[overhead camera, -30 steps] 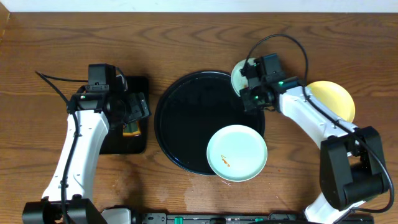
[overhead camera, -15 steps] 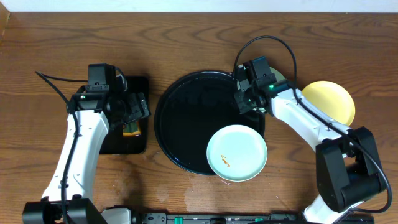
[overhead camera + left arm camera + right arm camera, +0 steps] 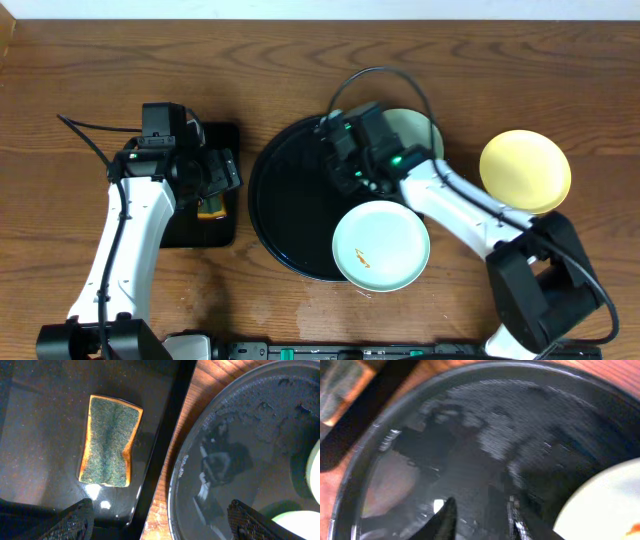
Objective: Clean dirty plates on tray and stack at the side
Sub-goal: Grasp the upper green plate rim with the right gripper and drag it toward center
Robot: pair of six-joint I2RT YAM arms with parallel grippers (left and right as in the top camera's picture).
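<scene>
Rim pinch, low & level, looks best for R gripper (image 3: 481, 519), jaws apart & empty over tray (image 3: 275, 215), taking smeared mint plate (image 3: 381, 246); L gripper (image 3: 165, 520) also apart.

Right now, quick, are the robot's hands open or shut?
Left hand: open wide, holding nothing.
Right hand: slightly open, holding nothing, over the large round glossy black tray.

End effector (image 3: 481, 522) over tray (image 3: 470, 435); plate (image 3: 605, 505) lower right.
</scene>
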